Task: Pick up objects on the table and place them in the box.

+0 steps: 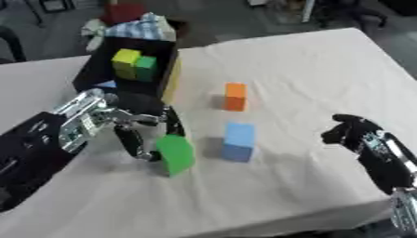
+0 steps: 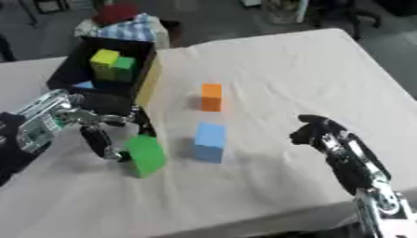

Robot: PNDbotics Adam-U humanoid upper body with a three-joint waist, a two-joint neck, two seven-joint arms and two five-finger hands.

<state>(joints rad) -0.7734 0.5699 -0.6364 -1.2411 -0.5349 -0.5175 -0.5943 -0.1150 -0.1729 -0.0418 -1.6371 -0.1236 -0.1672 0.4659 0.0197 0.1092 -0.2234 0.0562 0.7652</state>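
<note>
A green block (image 1: 176, 155) is being gripped by the left hand (image 1: 138, 128) beside the box (image 1: 130, 69). The right hand (image 1: 352, 132) is being held curled, empty, above the tabletop (image 1: 309, 79).

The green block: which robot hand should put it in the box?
Left. The left robot hand already pinches the green block just before the box; the right robot hand sits curled, far across the table.

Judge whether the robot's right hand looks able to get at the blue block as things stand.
Probably yes. The right hand hovers beside the blue block with only bare tablecloth between them. The left hand is busy on the green block, on the other side.
</note>
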